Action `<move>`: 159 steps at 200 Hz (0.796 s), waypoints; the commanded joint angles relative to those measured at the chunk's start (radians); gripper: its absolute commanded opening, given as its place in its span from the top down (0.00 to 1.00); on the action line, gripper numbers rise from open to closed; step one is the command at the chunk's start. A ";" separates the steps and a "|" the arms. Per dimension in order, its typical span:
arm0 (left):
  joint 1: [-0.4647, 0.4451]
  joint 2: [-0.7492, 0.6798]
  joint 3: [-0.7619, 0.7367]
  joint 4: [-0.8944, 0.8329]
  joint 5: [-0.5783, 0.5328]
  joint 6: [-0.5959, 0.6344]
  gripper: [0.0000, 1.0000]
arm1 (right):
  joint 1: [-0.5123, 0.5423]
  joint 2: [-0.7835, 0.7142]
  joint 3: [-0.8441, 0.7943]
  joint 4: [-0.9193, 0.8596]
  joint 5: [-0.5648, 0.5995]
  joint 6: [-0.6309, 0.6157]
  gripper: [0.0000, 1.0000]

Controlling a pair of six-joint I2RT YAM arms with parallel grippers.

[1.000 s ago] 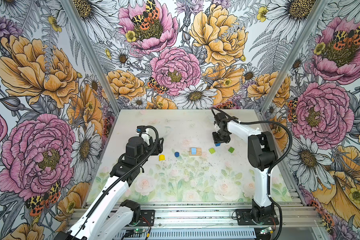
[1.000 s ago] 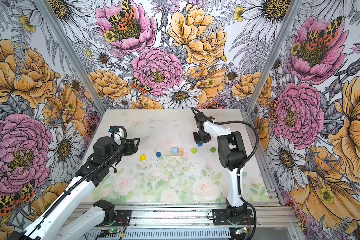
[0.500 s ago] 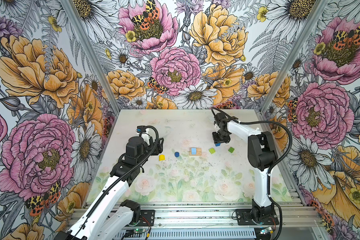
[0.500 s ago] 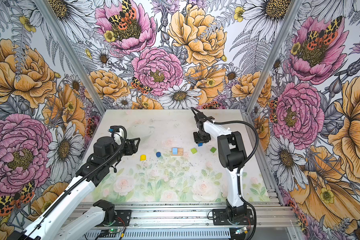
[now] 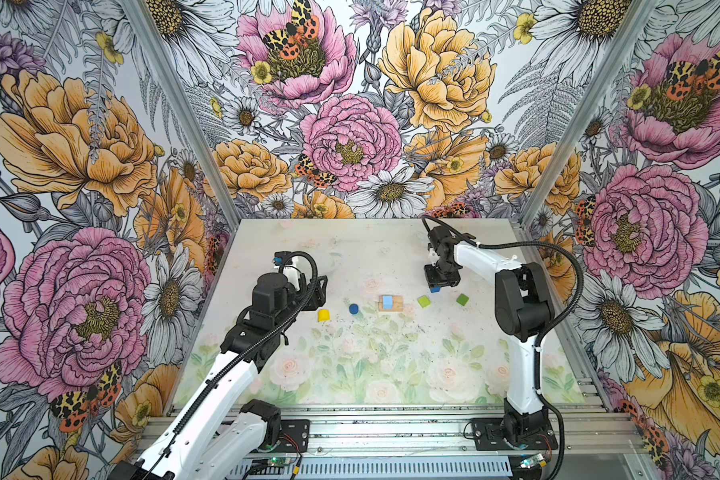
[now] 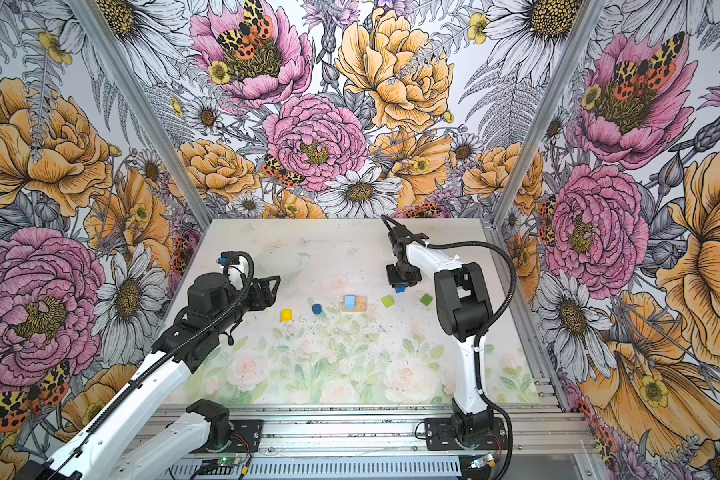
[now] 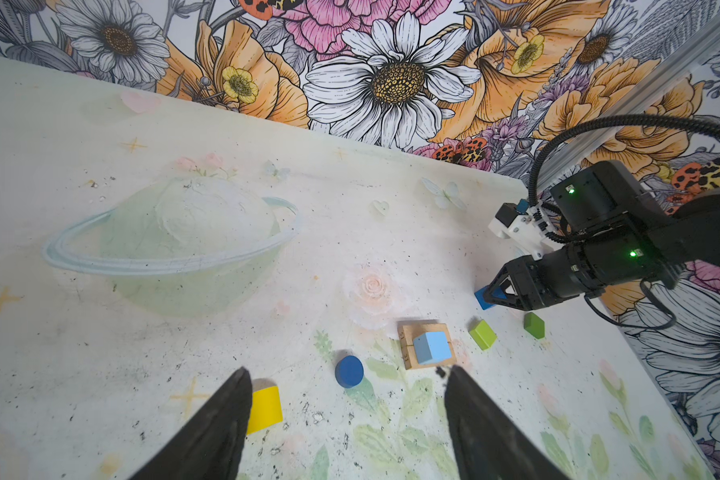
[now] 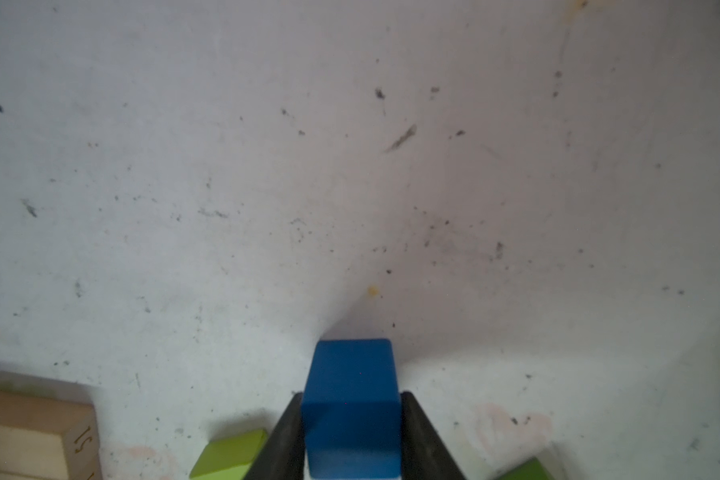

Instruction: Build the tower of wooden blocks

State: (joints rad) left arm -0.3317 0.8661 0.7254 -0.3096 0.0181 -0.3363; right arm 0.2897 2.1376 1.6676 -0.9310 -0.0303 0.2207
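A light blue cube [image 5: 387, 302] sits on two tan bars [image 5: 396, 306]. To their left lie a blue cylinder [image 5: 353, 308] and then a yellow half-round [image 5: 324, 315], and to their right a light green cube [image 5: 424, 301] and a dark green cube [image 5: 462, 299], all apart. Behind the half-round, left of the bars, the left pincer [image 5: 321, 291] hovers wide open and empty. Farther back, right of the bars, the right pincer [image 5: 436, 284] grips a dark blue cube [image 8: 352, 399].
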 commanded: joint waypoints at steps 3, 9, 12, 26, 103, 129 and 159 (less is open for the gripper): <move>-0.011 -0.001 0.009 0.004 -0.007 0.020 0.25 | 0.010 0.016 0.018 -0.006 0.013 0.009 0.64; -0.012 -0.001 0.009 0.003 -0.007 0.019 0.25 | 0.011 0.016 0.017 -0.008 0.015 0.008 0.64; -0.011 0.000 0.008 0.002 -0.007 0.020 0.25 | 0.010 0.018 0.017 -0.008 0.016 0.009 0.64; -0.012 -0.001 0.009 0.003 -0.007 0.019 0.26 | 0.011 0.021 0.016 -0.009 0.016 0.009 0.65; -0.015 -0.004 0.009 0.003 -0.007 0.022 0.26 | 0.021 0.007 0.033 -0.034 0.024 0.017 1.00; -0.015 -0.006 0.008 0.005 -0.005 0.022 0.26 | 0.029 -0.018 0.057 -0.074 0.037 0.035 1.00; -0.017 -0.006 0.006 0.007 -0.001 0.022 0.26 | 0.052 -0.064 0.074 -0.117 0.058 0.064 1.00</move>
State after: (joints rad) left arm -0.3386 0.8661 0.7254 -0.3096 0.0181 -0.3328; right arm 0.3202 2.1357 1.7069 -1.0004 -0.0040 0.2470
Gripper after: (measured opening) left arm 0.745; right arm 0.319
